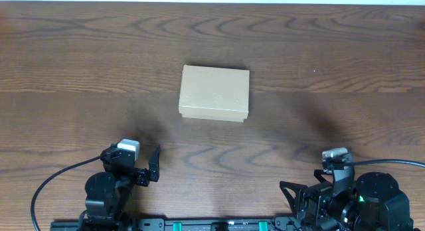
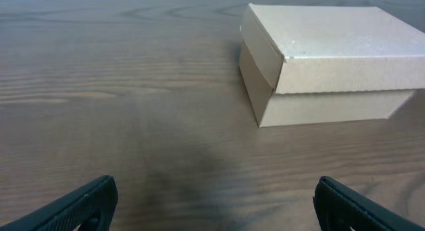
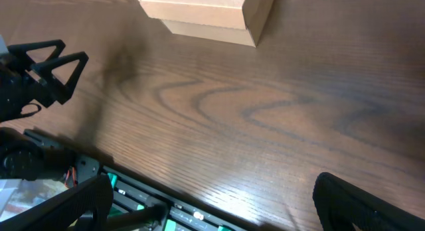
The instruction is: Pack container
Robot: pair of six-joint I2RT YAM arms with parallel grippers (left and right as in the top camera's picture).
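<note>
Just one closed container (image 1: 214, 93); both left hand (image 2: 216, 201) and right hand (image 3: 212, 198) spread wide.

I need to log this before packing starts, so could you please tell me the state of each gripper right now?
Left gripper: open, holding nothing.
Right gripper: open, holding nothing.

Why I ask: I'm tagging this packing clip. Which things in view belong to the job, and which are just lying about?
Job: the container, a brown cardboard box with its lid shut; left gripper, open; right gripper, open.
Lying about: nothing loose in any view; the box stands alone on the wooden table.
</note>
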